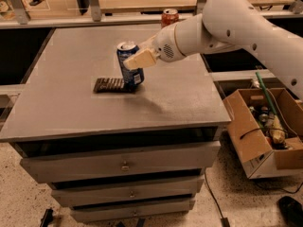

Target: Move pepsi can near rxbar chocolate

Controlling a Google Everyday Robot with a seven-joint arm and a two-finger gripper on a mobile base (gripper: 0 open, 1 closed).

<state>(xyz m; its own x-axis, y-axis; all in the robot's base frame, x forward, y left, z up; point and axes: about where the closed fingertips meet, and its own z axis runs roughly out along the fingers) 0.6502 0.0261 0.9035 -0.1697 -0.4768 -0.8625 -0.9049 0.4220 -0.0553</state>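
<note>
We see our pincer [134, 62] opening around the upright pepsi can [136, 76], which stands on the surface [71, 51] at the right end of the bar [109, 85].

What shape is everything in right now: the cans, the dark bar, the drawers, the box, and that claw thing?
pepsi can: upright on the table, right beside the bar.
rxbar chocolate: lying flat, wrapped.
gripper: at the pepsi can's side, above the tabletop.
orange-red can: upright, behind the table.
drawers: all shut.
cardboard box: open, on the floor, holding clutter.
</note>
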